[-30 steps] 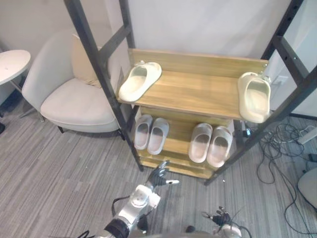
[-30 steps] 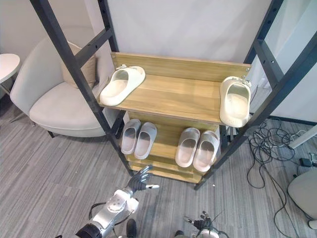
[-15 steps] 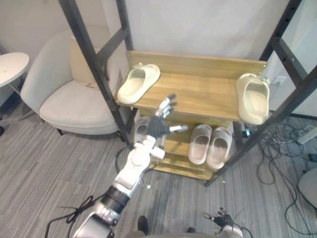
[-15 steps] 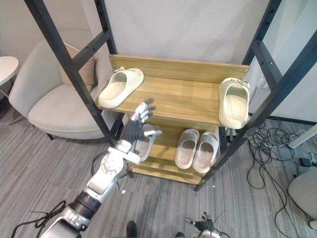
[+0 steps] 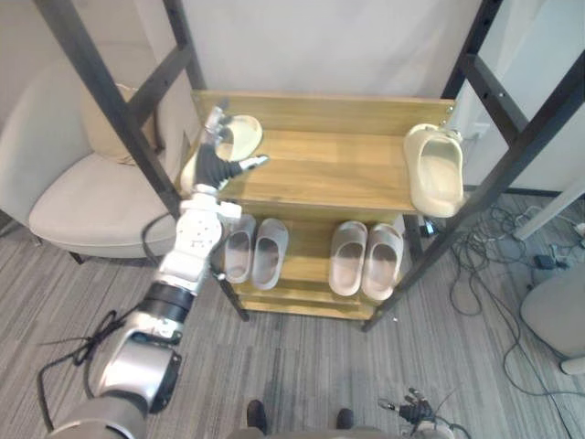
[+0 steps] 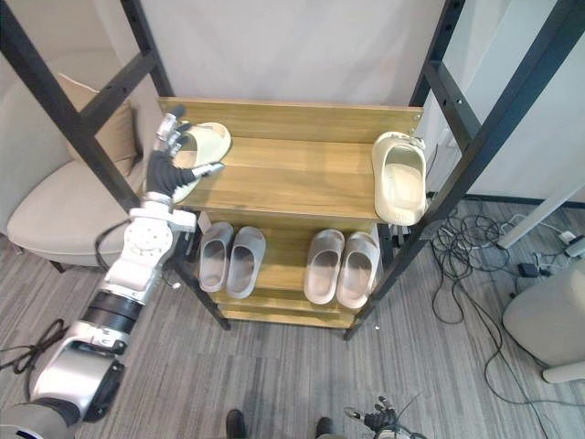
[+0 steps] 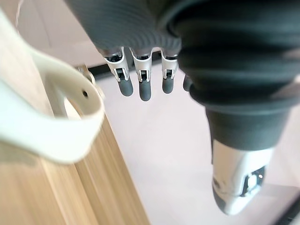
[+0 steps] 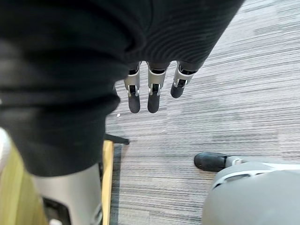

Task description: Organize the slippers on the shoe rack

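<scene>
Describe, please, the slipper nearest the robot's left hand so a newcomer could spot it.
On the wooden shoe rack, look at the top shelf. The cream slipper lies at its left end by the open left hand; its twin sits at the right end, and the greyer pairs are one shelf lower.

Matt grained wood is showing on the shoe rack shelves [image 5: 329,169], black metal on its frame [image 5: 514,149]. The cream slippers [image 5: 437,174] are looking smooth, matt.

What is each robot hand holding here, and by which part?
Nothing. The left robot hand is open beside the left slipper on the top shelf, fingers straight, not closed on it. The right robot hand hangs open above the floor.
</scene>
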